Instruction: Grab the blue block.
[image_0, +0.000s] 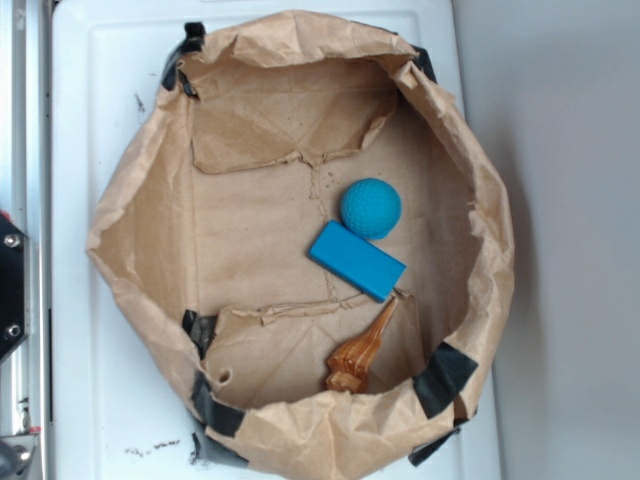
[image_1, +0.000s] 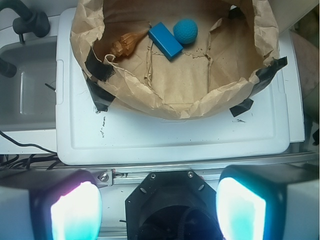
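The gripper (image_1: 159, 207) is spread wide, nothing held. The blue block (image_1: 165, 40) is seen well ahead of the fingers (image_1: 75, 210), inside the paper bag (image_1: 165, 102), touching the teal ball (image_1: 185, 31), wooden piece (image_1: 126, 44) just beside.

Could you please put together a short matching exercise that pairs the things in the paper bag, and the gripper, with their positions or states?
Column 1:
1. blue block
2. teal ball
3. wooden carved piece
4. gripper

Column 2:
A. open, outside the paper bag, back from the white lid
B. round and dimpled, right beside the block
C. lying flat between the other two things
D. brown, close to a black tape patch on the bag's rim

Pairs: 1-C, 2-B, 3-D, 4-A
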